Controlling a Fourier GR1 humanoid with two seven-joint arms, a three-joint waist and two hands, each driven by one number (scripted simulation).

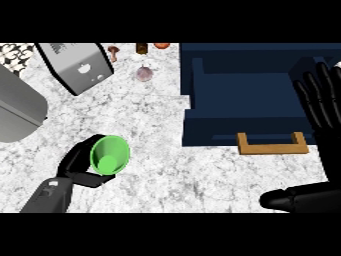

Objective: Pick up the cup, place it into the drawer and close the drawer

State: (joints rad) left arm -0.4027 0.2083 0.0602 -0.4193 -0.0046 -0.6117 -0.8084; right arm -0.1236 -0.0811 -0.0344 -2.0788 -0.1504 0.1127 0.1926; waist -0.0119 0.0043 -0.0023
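Observation:
A green cup (110,155) lies tilted in my left hand (79,164) at the lower left of the head view, its open mouth facing up toward me. The fingers and thumb curl round its side. The dark blue drawer (202,107) stands pulled open at the right, with a wooden handle (272,145) on its front panel. My right hand (328,107) is open at the right edge, fingers straight and pointing up over the drawer's right side, thumb low near the bottom.
A grey toaster (75,66) stands at the back left and a large grey appliance (7,107) fills the left edge. Small items, including a mushroom (113,50) and a purple-white bulb (144,73), lie along the back of the marble counter (165,165).

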